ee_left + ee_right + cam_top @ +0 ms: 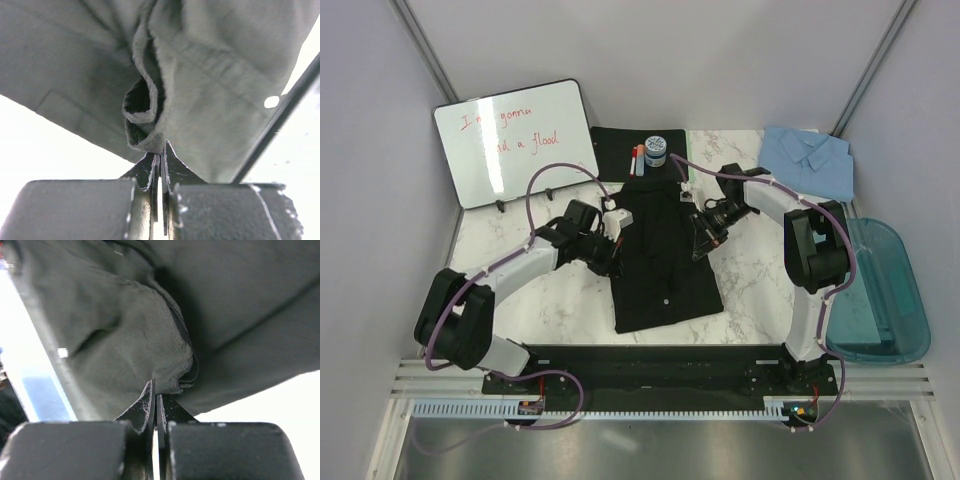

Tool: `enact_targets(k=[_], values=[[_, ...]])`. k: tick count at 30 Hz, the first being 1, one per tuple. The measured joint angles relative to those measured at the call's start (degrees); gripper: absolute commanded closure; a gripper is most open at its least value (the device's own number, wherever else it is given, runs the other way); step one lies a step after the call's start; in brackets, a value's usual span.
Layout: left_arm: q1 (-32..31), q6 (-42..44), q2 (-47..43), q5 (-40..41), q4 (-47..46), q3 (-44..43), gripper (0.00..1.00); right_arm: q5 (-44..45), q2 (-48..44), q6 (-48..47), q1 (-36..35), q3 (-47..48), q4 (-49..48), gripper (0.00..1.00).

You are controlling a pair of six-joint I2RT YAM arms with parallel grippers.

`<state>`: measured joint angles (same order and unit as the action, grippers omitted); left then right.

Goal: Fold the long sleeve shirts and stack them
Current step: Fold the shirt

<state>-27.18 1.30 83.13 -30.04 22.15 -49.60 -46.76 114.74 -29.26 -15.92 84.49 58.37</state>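
The black shirt (665,270) lies in the middle of the marble table, folded into a long strip. My left gripper (616,243) is shut on the black shirt's left edge; in the left wrist view the fingertips (161,156) pinch a rolled fold of the black shirt (210,75). My right gripper (703,232) is shut on the shirt's right edge; in the right wrist view it (156,395) pinches a bunched fold of the black shirt (130,330). The light blue shirt (808,158) lies folded at the back right corner.
A whiteboard (515,140) leans at the back left. A black mat (615,148) at the back holds a marker (636,160) and a small jar (656,150). A teal bin (880,290) stands at the right edge.
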Motion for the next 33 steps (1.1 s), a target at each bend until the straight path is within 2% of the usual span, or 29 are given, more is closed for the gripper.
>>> enact_targets(k=[4,10,15,19,27,30,33], values=[[1.51,1.36,2.8,2.95,-0.94,0.28,0.95,4.02,0.28,0.28,0.96,-2.99,-4.2,1.0],[3.1,1.44,12.55,6.05,-1.66,-1.81,0.95,7.04,2.91,3.93,1.68,-3.98,-10.27,0.99],[3.78,2.23,13.75,7.28,-1.07,-4.26,0.91,7.19,3.39,7.54,1.31,-5.42,-13.88,0.98],[5.66,4.68,12.37,5.46,-0.39,-4.57,0.9,5.66,1.44,9.11,1.01,-8.7,-15.56,0.96],[5.66,12.24,-0.31,-3.06,-1.36,-3.96,0.94,4.37,-10.38,7.45,0.76,-11.08,-17.7,0.95],[5.6,13.86,-0.72,-3.1,-4.55,-2.8,0.94,4.68,-14.67,6.82,0.76,-12.02,-21.97,0.95],[5.68,15.21,2.08,-1.99,-5.66,-2.19,0.9,5.9,-13.51,6.49,0.76,-12.04,-24.83,0.93]])
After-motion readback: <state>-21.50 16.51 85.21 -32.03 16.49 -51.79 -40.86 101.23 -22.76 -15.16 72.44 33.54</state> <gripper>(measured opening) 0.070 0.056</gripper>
